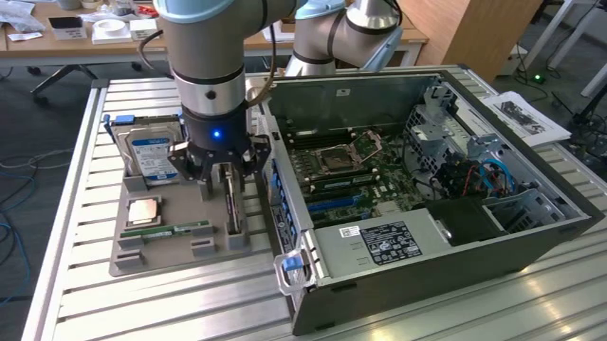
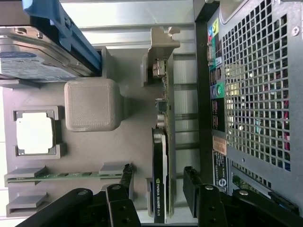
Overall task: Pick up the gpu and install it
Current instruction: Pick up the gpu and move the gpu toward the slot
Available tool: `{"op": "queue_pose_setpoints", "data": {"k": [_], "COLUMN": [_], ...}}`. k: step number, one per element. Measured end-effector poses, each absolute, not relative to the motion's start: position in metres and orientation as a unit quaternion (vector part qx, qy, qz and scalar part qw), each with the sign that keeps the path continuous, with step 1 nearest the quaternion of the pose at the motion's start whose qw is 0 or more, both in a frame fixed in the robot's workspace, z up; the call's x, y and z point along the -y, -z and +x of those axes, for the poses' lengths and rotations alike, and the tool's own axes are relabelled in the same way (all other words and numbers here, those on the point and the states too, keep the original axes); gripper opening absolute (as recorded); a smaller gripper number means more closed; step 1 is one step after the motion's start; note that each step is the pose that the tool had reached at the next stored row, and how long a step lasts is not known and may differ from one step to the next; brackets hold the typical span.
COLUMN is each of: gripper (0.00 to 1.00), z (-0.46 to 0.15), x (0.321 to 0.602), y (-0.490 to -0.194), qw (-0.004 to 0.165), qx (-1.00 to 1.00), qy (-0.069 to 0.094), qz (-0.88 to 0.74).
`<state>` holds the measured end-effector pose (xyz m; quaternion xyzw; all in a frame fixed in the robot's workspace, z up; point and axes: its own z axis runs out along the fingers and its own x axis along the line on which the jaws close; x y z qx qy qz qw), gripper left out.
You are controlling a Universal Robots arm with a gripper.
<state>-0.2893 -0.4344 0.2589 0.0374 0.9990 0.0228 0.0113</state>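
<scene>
The gripper (image 1: 226, 179) hung with its jaws spread wide on either side of the gpu (image 1: 232, 210), which stood on edge in the grey holder (image 1: 169, 253), touching neither finger.

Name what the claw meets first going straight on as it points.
The gpu, standing on edge in the tray; the open claw looks set to straddle it, though depth is unclear.
</scene>
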Motion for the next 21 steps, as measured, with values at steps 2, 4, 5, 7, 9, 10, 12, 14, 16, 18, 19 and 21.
{"op": "queue_pose_setpoints", "data": {"k": [2, 4, 5, 7, 9, 10, 12, 14, 16, 18, 19, 21], "gripper": [0.55, 0.55, 0.55, 0.55, 0.55, 0.55, 0.55, 0.55, 0.55, 0.55, 0.55, 0.55], "z": [-0.289, -0.290, -0.290, -0.290, -0.290, -0.290, -0.290, -0.290, -0.290, -0.290, -0.290, -0.290], "x": [0.434, 0.434, 0.434, 0.433, 0.432, 0.431, 0.429, 0.428, 0.427, 0.427, 0.427, 0.427], "y": [-0.255, -0.252, -0.251, -0.249, -0.247, -0.246, -0.245, -0.243, -0.241, -0.239, -0.238, -0.237], "qw": [0.011, 0.011, 0.011, 0.011, 0.011, 0.011, 0.011, 0.011, 0.011, 0.011, 0.011, 0.011], "qx": [-0.999, -0.999, -0.999, -0.999, -0.999, -0.999, -0.999, -0.999, -0.999, -0.999, -0.999, -0.999], "qy": [-0.023, -0.023, -0.023, -0.023, -0.023, -0.023, -0.023, -0.023, -0.023, -0.023, -0.023, -0.023], "qz": [0.037, 0.037, 0.038, 0.037, 0.037, 0.037, 0.037, 0.037, 0.037, 0.037, 0.037, 0.037]}}
